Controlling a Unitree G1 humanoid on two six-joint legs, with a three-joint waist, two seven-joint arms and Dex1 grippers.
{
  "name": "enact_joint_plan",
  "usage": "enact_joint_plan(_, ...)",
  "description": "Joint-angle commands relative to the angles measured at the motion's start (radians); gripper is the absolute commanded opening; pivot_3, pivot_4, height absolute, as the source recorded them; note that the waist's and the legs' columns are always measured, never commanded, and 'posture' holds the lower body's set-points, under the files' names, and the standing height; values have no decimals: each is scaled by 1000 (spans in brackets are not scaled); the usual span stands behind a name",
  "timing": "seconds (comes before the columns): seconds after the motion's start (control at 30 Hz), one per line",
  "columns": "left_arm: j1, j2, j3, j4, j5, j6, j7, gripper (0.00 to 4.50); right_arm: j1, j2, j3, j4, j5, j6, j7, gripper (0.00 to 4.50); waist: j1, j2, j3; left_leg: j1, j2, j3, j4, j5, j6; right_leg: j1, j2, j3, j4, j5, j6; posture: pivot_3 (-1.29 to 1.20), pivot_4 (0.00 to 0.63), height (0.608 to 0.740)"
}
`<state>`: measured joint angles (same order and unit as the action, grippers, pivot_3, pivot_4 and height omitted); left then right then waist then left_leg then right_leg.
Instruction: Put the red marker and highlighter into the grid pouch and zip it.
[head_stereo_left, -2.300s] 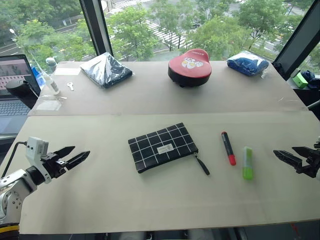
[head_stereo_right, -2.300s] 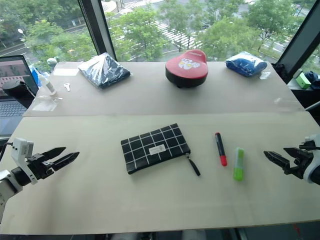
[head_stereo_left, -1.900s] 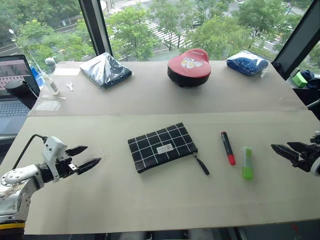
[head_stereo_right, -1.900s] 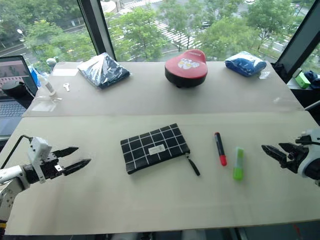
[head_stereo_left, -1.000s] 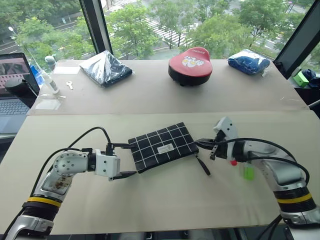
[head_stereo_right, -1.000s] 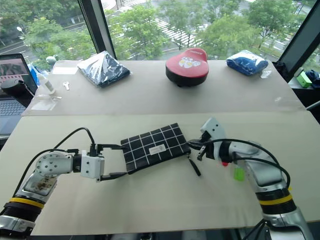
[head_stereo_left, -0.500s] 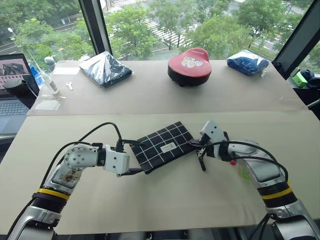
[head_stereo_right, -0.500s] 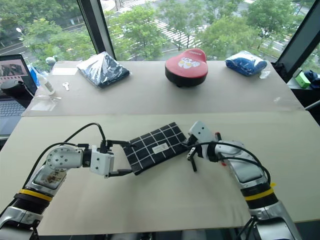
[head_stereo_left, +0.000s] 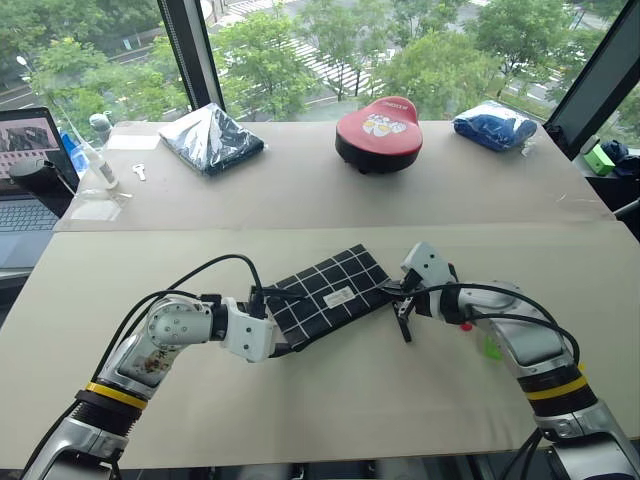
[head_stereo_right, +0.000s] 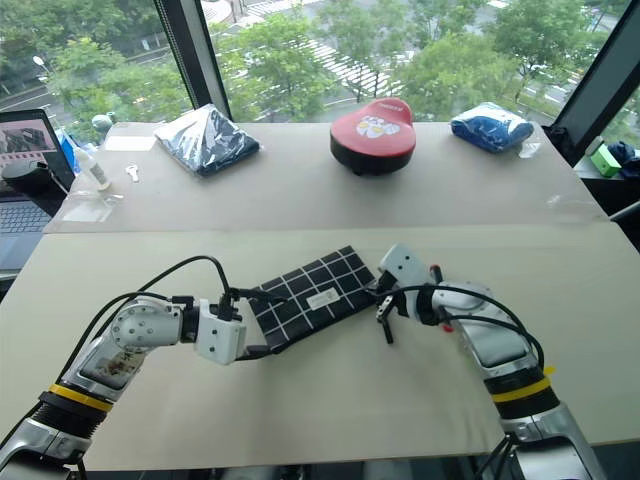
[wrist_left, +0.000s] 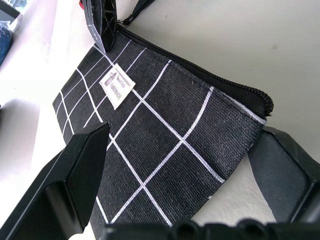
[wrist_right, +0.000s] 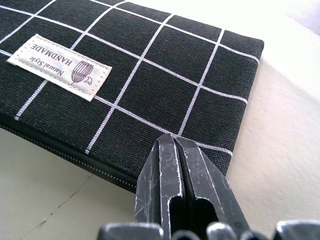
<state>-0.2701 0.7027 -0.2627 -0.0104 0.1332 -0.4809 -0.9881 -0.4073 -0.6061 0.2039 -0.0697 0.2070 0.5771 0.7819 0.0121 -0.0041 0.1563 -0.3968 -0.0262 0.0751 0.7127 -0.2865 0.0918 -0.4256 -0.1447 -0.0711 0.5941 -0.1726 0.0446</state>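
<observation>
Robot works both ends of the grid pouch (head_stereo_left: 330, 295), which lies flat mid-table w/ its long axis on a diagonal, far-right corner toward the windows, near-left corner toward the robot. L gripper (wrist_left: 185, 165) has its fingers spread wide, one either side of the pouch's near-left end, straddling the fabric but not yet pinching it. R gripper (wrist_right: 182, 172) is clenched w/ tips pressed together, nothing seen between them, sitting on the pouch's right end just above the zipper line; the zipper pull strap (head_stereo_left: 403, 325) trails onto the table right beside it. Zipper looks closed along the near edge, so the opening step appears still to come. The next move likely turns on this: strap lies nearer the R arm, the far end of the zip nearer the L, so L anchors and R draws along the diagonal. Red marker (head_stereo_left: 465, 324) and highlighter (head_stereo_left: 493, 347) lie beyond the R forearm, mostly hidden, outside the pouch.
</observation>
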Motion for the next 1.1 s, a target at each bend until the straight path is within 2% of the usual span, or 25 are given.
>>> enact_joint_plan(0.03, 27, -8, -51, 11, 69, -8, 24, 4500, -8, 2, -2, 11, -12, 24, 1, 32, 1, 0, 0, 0, 0, 0, 0, 0, 0, 0, 0, 0, 0, 0, 0, 0, 150, 740)
enact_joint_plan(0.53, 5, -67, -99, 88, 144, -18, 129, 4500, -17, -1, -11, 8, -7, 43, 1, 32, 11, 1, -1, 8, 0, 0, 0, -1, 2, 3, -3, 0, 0, 0, 0, 0, 150, 740)
enact_joint_plan(0.57, 3, -66, -99, 93, 143, -20, 132, 3988, -16, -2, -13, 7, -6, 45, 1, 0, 11, 1, -1, 8, 0, 0, 0, -1, 2, 3, -3, 0, 0, 0, 0, 0, 150, 740)
enact_joint_plan(0.6, -3, -64, -101, 101, 145, -24, 134, 3845, -17, -1, -14, 9, -7, 44, 0, 0, 12, 1, -1, 8, 0, 0, 0, -1, 2, 3, -3, 0, 0, 0, 0, 0, 150, 740)
enact_joint_plan(0.93, -57, -77, -115, 113, 122, -13, 139, 167, -17, 4, -19, 5, -4, 51, -6, 0, 13, 1, -1, 7, 1, 0, 0, -2, 3, 2, -3, 0, 1, 0, 0, 0, 150, 740)
enact_joint_plan(1.1, -33, -85, -111, 106, 110, 7, 150, 75, -14, 10, -26, 2, 0, 55, -10, 0, 12, 1, -1, 7, 1, 0, 0, -2, 2, 2, -3, 0, 1, 0, 0, 0, 150, 740)
